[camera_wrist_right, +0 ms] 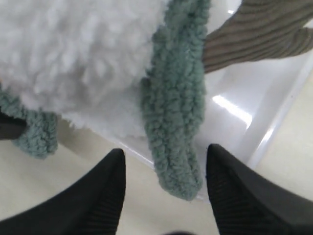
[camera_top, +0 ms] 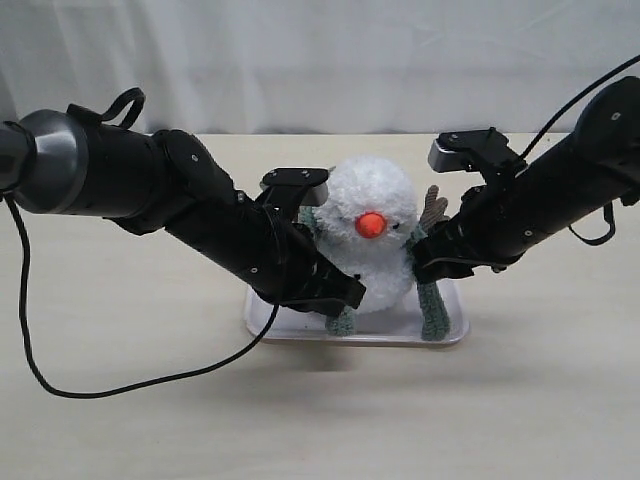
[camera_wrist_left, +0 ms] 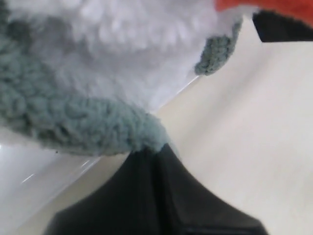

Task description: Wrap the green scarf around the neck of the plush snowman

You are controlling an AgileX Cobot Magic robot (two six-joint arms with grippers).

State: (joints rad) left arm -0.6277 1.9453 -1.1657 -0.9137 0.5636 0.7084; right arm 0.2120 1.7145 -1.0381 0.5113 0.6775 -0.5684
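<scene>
We see the left claw [camera_wrist_left: 154, 148] pinching one scarf [camera_wrist_left: 73, 122] end beside the snowman [camera_top: 365, 268], right claw [camera_wrist_right: 166, 152] spread astride the other, presumably to cross them.

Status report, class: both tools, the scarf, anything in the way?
Left tool shut on one scarf end. Right tool open, straddling the other end. Nothing blocking.

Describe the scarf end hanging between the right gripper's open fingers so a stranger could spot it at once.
On the white tray stands the plush snowman. On its side toward the right gripper, one end of the green scarf hangs below a brown corduroy arm to the tray's rim. Unlike the other end, pinched in the left gripper, it hangs free.
</scene>
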